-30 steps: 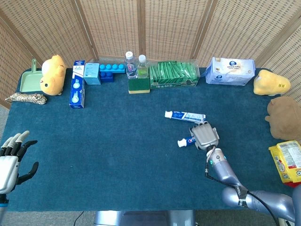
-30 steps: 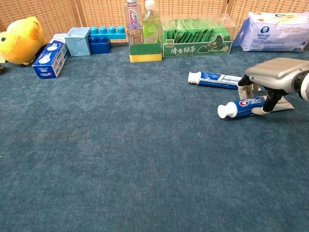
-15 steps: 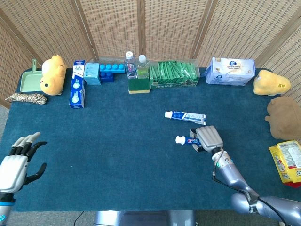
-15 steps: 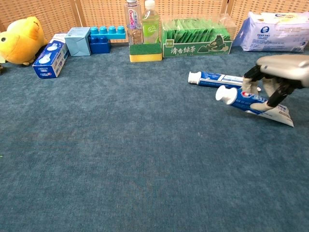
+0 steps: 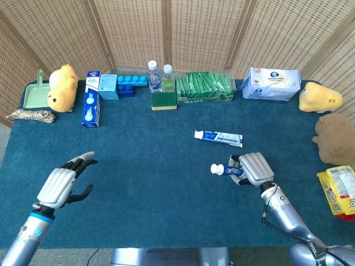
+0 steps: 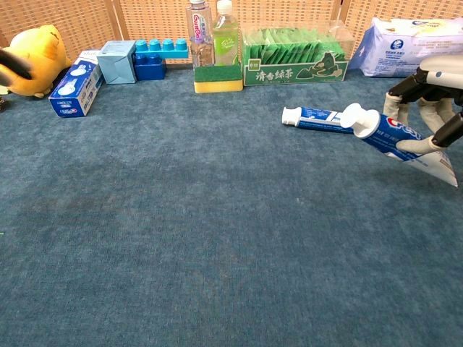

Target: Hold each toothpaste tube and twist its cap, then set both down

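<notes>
- The held tube (image 6: 391, 134) is blue and white with red lettering and a broad white cap (image 6: 358, 119); it is lifted off the tabletop (image 5: 138, 166), cap end raised and pointing toward the robot's left, flat tail end lower.
- The right robot hand (image 5: 252, 169) grips this tube around its body, fingers (image 6: 405, 101) curled over the top, toward the right side of the tabletop.
- The second tube (image 5: 218, 136) lies flat on the tabletop just behind the held one, white and blue, its white cap also toward the robot's left.
- The left robot hand (image 5: 64, 182) hovers over the near left part of the tabletop, holding nothing, fingers stretched and apart, well apart from both tubes.
- Along the back edge: a green box (image 5: 205, 88) of packets, two bottles (image 5: 161, 76) behind a yellow-green sponge (image 5: 164, 100), blue blocks (image 5: 132, 83), a pale blue box (image 5: 108, 86), a blue-white carton (image 5: 91, 100) and a white wipes pack (image 5: 272, 84).
- At the far left: a yellow plush (image 5: 61, 87), a green dustpan (image 5: 34, 94) and a coil of rope (image 5: 30, 116).
- At the right edge: another yellow plush (image 5: 320, 97), a brown plush (image 5: 335, 138) and a yellow snack bag (image 5: 339, 191).
</notes>
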`<state>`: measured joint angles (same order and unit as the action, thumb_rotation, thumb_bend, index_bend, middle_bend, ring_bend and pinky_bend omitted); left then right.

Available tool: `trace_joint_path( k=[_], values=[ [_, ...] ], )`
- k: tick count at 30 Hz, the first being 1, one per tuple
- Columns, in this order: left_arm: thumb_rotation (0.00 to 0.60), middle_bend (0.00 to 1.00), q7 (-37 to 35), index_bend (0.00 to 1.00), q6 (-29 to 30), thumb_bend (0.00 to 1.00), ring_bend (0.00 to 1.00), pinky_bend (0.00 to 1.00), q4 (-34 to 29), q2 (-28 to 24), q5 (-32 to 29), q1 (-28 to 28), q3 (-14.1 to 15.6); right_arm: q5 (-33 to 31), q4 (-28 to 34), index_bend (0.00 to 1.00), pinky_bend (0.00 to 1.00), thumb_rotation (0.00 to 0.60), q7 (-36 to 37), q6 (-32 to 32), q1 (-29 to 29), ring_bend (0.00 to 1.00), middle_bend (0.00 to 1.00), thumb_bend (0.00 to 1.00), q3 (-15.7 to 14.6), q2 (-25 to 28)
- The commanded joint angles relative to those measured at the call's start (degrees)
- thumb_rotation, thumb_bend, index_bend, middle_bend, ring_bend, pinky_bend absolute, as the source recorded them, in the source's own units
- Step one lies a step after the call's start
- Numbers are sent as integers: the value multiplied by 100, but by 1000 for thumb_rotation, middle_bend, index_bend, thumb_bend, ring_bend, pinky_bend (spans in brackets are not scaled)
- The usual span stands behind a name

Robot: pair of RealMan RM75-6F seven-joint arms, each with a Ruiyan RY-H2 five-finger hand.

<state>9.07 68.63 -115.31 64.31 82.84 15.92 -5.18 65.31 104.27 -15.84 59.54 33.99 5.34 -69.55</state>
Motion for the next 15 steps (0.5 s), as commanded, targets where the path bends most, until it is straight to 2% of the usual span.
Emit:
trace_joint_path(
  k=[1,9,15],
  values=[
    [600,155,-36,219,-452,344,182,325,-134,113,-292,395,-207,-67,163,896,673,600,-177,-37,19,686,735,429,-27,31],
    [600,134,298,227,-1251,339,171,324,-325,213,-957,1237,-590,-393,512,895,673,600,-742,-161,196,686,735,428,-41,-56],
    [600,115,626,256,-1706,338,140,310,-369,353,-1571,1786,-724,-787,676,895,677,600,-1088,-216,358,687,736,431,-10,-186]
  ],
)
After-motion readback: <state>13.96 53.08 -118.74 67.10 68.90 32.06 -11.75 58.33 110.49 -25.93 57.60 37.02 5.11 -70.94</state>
